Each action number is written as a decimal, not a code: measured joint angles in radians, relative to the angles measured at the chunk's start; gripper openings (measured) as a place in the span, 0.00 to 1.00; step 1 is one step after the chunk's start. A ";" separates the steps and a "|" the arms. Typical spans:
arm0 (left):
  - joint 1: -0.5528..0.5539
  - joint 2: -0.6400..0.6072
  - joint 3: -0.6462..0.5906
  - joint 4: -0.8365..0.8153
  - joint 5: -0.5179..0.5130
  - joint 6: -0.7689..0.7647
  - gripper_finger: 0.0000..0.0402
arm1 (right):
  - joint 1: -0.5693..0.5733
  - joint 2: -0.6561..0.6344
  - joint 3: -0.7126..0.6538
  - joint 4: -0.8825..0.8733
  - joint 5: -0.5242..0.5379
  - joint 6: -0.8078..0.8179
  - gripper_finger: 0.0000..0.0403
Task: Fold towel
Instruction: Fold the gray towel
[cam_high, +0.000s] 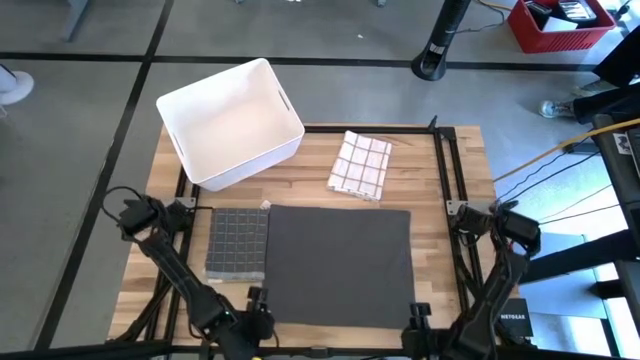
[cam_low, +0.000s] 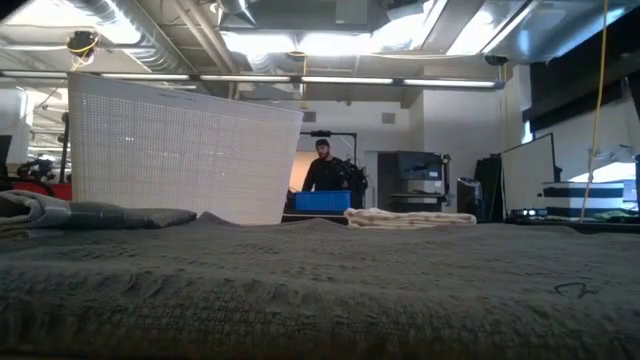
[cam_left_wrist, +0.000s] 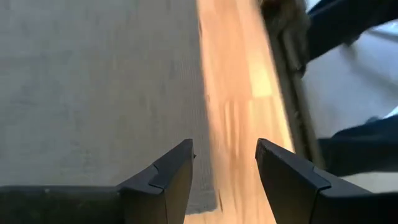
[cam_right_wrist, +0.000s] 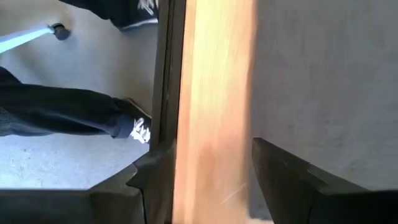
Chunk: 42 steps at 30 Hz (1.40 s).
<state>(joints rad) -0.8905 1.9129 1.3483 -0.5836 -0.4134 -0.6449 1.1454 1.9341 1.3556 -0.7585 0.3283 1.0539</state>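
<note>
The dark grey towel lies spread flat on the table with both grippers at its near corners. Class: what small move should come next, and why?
Probably lower both grippers onto the near corners and close. The dark grey towel lies flat and unfolded; the left gripper and right gripper are open, each straddling a towel edge over the wooden table, holding nothing.

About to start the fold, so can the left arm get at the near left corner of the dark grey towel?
Probably yes. The left gripper hangs open right over the dark grey towel at its near edge, with bare table beside it and nothing lying between.
</note>
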 joint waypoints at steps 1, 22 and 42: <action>0.000 0.016 0.000 -0.002 0.007 -0.007 0.42 | 0.007 0.011 0.000 0.000 0.000 0.020 0.53; 0.002 0.121 0.002 -0.079 0.053 -0.110 0.42 | 0.019 0.095 -0.001 -0.111 0.061 0.014 0.53; 0.004 0.122 0.035 -0.092 0.073 -0.164 0.02 | 0.028 0.126 0.015 -0.193 0.049 0.080 0.02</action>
<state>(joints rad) -0.8868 2.0350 1.3836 -0.6752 -0.3403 -0.8092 1.1734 2.0598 1.3707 -0.9516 0.3776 1.1342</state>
